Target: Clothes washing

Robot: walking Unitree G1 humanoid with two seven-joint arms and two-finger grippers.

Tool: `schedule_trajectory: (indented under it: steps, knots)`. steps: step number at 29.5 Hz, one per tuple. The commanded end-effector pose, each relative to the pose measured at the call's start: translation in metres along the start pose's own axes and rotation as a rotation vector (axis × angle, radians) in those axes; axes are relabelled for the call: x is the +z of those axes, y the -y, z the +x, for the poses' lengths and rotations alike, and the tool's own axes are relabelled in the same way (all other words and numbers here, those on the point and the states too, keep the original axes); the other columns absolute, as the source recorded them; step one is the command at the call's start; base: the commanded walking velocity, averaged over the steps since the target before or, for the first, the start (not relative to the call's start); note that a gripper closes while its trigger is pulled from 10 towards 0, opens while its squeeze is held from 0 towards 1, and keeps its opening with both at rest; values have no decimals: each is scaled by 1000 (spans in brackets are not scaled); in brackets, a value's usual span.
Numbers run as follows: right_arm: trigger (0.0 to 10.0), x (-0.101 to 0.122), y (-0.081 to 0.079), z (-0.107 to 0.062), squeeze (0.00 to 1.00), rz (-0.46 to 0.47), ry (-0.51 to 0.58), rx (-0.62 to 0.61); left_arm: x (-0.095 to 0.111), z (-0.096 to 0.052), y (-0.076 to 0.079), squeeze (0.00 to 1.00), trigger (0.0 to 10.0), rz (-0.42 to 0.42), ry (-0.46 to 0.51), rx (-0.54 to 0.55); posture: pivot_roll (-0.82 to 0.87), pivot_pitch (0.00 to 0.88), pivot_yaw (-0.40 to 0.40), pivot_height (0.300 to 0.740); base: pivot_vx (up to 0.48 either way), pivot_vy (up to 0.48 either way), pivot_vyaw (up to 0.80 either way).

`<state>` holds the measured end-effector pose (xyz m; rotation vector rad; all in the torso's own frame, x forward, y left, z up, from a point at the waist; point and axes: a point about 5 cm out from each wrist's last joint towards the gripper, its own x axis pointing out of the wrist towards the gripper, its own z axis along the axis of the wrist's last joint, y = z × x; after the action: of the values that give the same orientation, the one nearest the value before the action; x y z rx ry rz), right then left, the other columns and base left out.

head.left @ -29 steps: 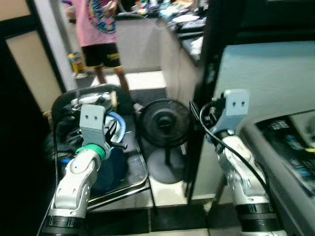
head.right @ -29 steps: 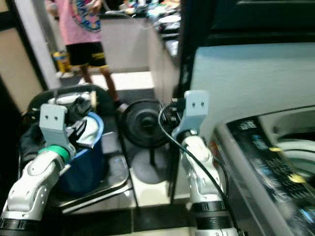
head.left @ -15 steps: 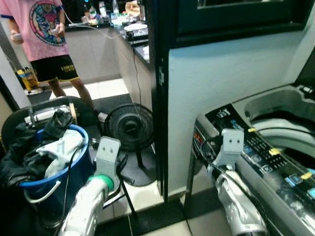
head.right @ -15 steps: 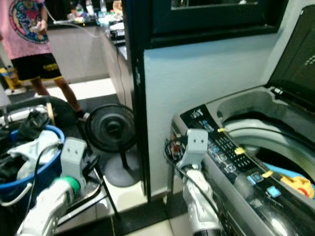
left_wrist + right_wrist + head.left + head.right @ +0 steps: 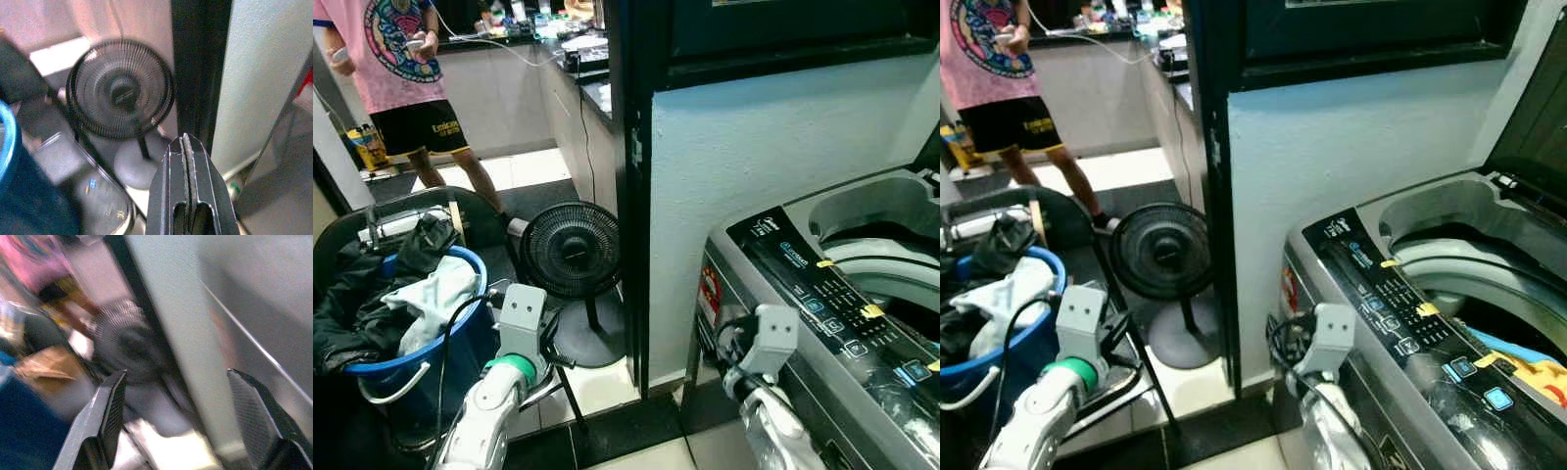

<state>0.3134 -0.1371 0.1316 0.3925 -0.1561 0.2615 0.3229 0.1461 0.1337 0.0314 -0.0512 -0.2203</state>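
A blue laundry basket (image 5: 416,357) heaped with dark and pale clothes (image 5: 396,294) stands low on my left. A grey top-loading washing machine (image 5: 822,323) with its lid up is at my right, and its drum (image 5: 1489,294) is open with something coloured inside. My left arm (image 5: 504,377) is raised beside the basket. Its gripper (image 5: 186,142) is shut with nothing in it and points at a floor fan. My right arm (image 5: 1327,343) is against the washer's front corner. That gripper (image 5: 178,387) is open and empty, beside the washer's side wall.
A black floor fan (image 5: 571,253) stands between the basket and a dark door post (image 5: 631,196). A person in a pink shirt (image 5: 401,59) stands at the back left by a counter. A pale wall (image 5: 773,127) rises behind the washer.
The camera has swung right, bringing the washer and its drum into view. Both arms have dropped lower in the picture. The person stays at the back left.
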Motion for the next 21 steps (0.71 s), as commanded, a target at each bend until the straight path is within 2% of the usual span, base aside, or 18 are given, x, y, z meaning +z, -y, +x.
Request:
schedule_trajectory:
  steps: [1, 2, 4, 6, 8, 9, 11, 12, 15, 18, 21]
  knots:
    - [10000, 10, -17, 1, 0, 90, 32, 133, 12, -2, 0, 0, 10000, -16, 56, -29, -24, 0, 147, 740, 0, 0, 800]
    - [10000, 19, -27, 2, 0, 106, 63, 196, 22, -2, 1, 0, 10000, -19, 97, -45, -21, 0, 151, 740, 0, 0, 800]
    - [10000, 31, -35, 5, 0, 111, 106, 241, 35, -2, 1, 0, 10000, -16, 142, -54, -21, 0, 154, 740, 0, 0, 800]
    - [10000, 35, -37, 6, 0, 113, 124, 250, 39, -2, 0, 0, 10000, -13, 155, -54, -21, 0, 155, 740, 0, 0, 800]
    - [10000, 48, -39, 10, 0, 147, 168, 250, 52, 0, -2, 0, 10000, -5, 191, -47, -21, 0, 156, 740, 0, 0, 800]
    - [10000, 60, -40, 13, 0, 173, 211, 258, 63, 3, -3, 0, 10000, 29, 218, -54, -18, 0, 156, 740, 0, 0, 800]
    - [10000, 63, -41, 14, 0, 180, 222, 263, 66, 3, -3, 0, 10000, 40, 223, -58, -18, 0, 156, 740, 0, 0, 800]
    - [10000, 72, -42, 15, 0, 195, 253, 263, 72, 4, -5, 0, 10000, 54, 237, -58, -18, 0, 154, 740, 0, 0, 800]
    - [10000, 74, -42, 15, 0, 200, 258, 264, 73, 4, -5, 0, 10000, 57, 240, -57, -18, 0, 154, 740, 0, 0, 800]
    - [10000, 81, -34, 21, 0, 92, 251, 184, 76, 5, -7, 0, 10000, 94, 220, -67, -18, 0, 157, 740, 0, 0, 800]
    - [10000, 82, -31, 24, 0, 29, 233, 150, 77, 6, -8, 0, 10000, 108, 212, -64, -18, 0, 157, 740, 0, 0, 800]
